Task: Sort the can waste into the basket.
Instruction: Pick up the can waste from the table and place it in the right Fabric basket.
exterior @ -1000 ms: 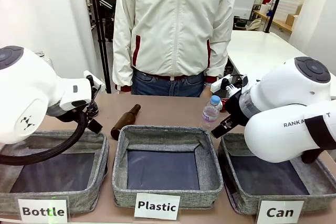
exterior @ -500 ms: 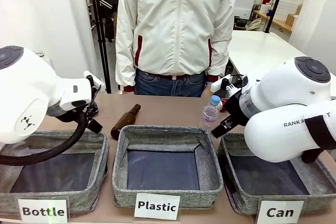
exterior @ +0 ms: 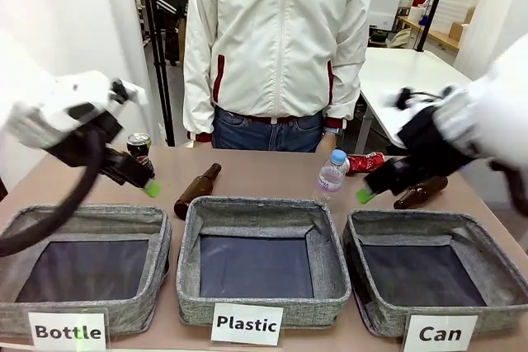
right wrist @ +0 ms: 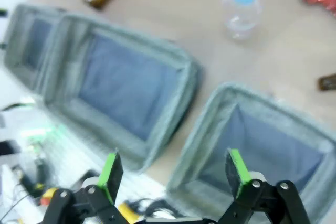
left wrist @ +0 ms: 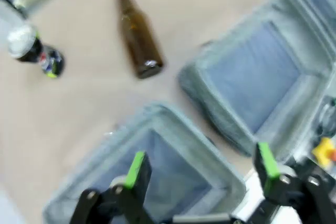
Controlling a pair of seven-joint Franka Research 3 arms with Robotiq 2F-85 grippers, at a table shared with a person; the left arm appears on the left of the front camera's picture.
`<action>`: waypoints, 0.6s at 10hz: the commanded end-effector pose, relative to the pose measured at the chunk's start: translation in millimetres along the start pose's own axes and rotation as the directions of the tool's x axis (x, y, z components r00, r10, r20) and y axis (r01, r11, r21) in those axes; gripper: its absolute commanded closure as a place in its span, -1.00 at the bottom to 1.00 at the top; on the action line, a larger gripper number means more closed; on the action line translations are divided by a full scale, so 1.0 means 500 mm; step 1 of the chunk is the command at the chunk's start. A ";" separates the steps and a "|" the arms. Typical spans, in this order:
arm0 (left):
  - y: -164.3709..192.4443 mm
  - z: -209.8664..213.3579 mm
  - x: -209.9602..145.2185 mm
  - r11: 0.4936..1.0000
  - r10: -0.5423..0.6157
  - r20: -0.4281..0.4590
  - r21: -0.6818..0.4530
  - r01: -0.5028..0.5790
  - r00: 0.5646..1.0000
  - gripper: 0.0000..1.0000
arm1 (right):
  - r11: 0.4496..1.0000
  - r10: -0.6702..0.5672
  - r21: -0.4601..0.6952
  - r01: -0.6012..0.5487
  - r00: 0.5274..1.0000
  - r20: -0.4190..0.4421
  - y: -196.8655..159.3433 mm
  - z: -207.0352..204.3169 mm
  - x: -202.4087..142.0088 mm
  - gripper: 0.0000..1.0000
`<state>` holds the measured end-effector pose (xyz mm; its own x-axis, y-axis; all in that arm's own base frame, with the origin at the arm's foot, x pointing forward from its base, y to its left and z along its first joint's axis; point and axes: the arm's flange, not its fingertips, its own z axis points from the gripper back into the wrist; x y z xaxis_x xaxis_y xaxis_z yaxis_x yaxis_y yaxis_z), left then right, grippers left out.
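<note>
Tan table, white-walled room, a person in a white jacket standing at the far edge. Three grey baskets ran along my side; the basket labelled "Can" sat rightmost. Both arms smeared in the front view and both wrist views came through soft, so I couldn't read the cans' print. Black can stood upright far left, long axis vertical, silver top up, its base partly behind the left claw. Red can lay on its side near the far edge beyond its basket, long axis roughly along that edge, silver end toward the plastic bottle; the right wrist view cut it off. Left claw hung spread wide over the "Bottle" basket; right claw, equally wide, hung above the Can basket's far left corner.
</note>
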<state>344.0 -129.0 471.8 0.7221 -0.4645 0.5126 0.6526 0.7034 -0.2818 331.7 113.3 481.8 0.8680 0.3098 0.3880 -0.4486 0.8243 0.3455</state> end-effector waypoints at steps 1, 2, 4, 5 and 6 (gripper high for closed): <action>0.052 0.087 -0.103 0.972 -0.025 -0.011 -0.234 0.021 1.000 -1.00 | 0.963 -0.092 0.260 0.070 0.993 0.072 -0.083 0.115 -0.080 -1.00; 0.087 0.131 -0.148 0.938 -0.017 0.032 -0.345 0.027 0.999 -1.00 | 0.924 -0.185 0.359 0.128 0.974 0.130 -0.145 0.158 -0.136 -1.00; 0.205 0.214 -0.263 0.873 0.190 0.215 -0.483 -0.064 0.958 -1.00 | 0.813 -0.366 0.556 0.174 0.895 0.254 -0.296 0.205 -0.278 -1.00; 0.259 0.221 -0.306 0.845 0.296 0.272 -0.521 -0.119 0.915 -1.00 | 0.783 -0.441 0.592 0.189 0.841 0.315 -0.353 0.211 -0.334 -1.00; 0.310 0.230 -0.359 0.807 0.389 0.342 -0.574 -0.137 0.855 -1.00 | 0.735 -0.523 0.643 0.215 0.783 0.337 -0.402 0.209 -0.389 -1.00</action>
<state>280.2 117.5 456.0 0.7875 -0.0580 0.6136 0.5881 0.3685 -0.7199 248.3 -173.0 478.3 0.8645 -0.2862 0.4132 -0.2688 0.4314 0.8612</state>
